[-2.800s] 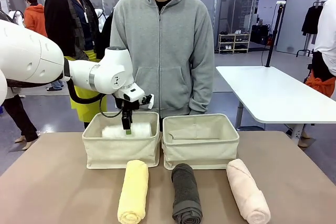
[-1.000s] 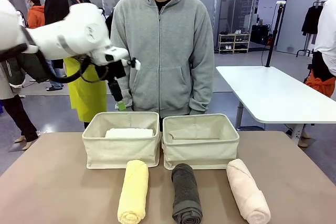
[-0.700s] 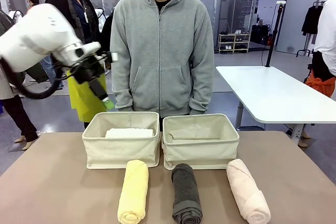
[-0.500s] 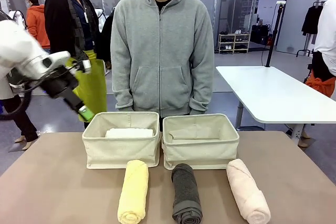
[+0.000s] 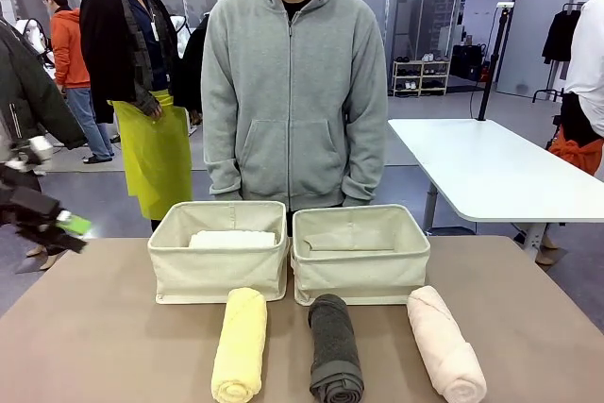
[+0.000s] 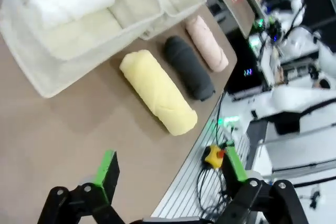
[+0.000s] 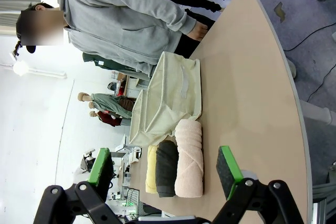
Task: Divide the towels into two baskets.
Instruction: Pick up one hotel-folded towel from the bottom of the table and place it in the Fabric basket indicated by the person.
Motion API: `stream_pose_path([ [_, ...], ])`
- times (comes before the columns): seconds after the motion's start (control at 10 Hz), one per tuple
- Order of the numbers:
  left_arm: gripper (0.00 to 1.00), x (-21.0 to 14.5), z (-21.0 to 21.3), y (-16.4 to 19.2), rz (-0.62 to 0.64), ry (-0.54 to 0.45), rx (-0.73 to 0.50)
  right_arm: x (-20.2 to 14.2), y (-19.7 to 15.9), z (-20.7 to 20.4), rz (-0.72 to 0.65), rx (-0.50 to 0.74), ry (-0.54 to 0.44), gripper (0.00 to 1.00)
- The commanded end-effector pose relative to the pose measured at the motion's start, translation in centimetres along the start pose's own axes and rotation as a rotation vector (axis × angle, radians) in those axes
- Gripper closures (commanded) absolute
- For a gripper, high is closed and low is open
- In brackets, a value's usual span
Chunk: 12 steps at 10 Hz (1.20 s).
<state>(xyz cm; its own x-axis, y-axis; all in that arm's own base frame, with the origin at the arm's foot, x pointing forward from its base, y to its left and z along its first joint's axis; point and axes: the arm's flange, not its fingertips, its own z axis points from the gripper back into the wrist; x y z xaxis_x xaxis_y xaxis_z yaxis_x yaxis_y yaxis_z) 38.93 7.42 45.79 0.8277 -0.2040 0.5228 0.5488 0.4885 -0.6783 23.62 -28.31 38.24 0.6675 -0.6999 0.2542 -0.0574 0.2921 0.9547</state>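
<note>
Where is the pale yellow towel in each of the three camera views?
Front view: the pale yellow towel lies at the bottom, left of centre.
Left wrist view: it lies mid-picture, slanting.
Right wrist view: lower left, half hidden behind the other rolls.
Shared landmark: the dark grey towel lies right beside it in all three.

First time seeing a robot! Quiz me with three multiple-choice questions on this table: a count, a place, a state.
1. How many towels lie on the table, outside any basket? A one B three C four
2. Where is the white towel? A in the left basket B on the table C in a gripper
3. The left gripper is: A open and empty B shut on a towel C shut and empty
Answers: B, the yellow towel, dark grey towel and pink towel lie in a row; A, it rests inside; A, its fingers stand apart with nothing between.
</note>
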Motion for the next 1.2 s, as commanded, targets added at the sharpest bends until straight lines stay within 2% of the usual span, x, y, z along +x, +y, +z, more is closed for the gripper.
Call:
stream_pose_path([
  [0.0,0.0,-2.8,3.2,1.3,0.084,-0.156,-0.059,0.0,0.4,0.0,-0.004,0.012,-0.01,0.0],
  [0.2,0.0,-7.3,6.5,4.1,0.121,-0.237,-0.162,0.0,0.4,0.0,-0.004,0.012,-0.01,0.0],
  [0.3,0.0,-8.7,7.6,5.1,0.134,-0.319,-0.167,0.0,0.4,0.0,-0.004,0.012,-0.01,0.0],
  [0.4,0.0,-9.7,8.4,5.8,0.139,-0.351,-0.168,0.0,0.4,0.0,-0.004,0.012,-0.01,0.0],
  [0.8,0.0,-13.3,11.1,7.5,0.301,-0.443,-0.083,0.0,0.4,0.0,-0.004,0.012,-0.01,0.0],
  [0.9,0.0,-14.0,11.8,7.4,0.321,-0.465,-0.017,0.0,0.4,0.0,-0.004,0.012,-0.01,0.0],
  [1.1,0.0,-13.4,12.1,7.0,0.307,-0.444,-0.001,0.0,0.4,0.0,-0.004,0.012,-0.01,0.0],
])
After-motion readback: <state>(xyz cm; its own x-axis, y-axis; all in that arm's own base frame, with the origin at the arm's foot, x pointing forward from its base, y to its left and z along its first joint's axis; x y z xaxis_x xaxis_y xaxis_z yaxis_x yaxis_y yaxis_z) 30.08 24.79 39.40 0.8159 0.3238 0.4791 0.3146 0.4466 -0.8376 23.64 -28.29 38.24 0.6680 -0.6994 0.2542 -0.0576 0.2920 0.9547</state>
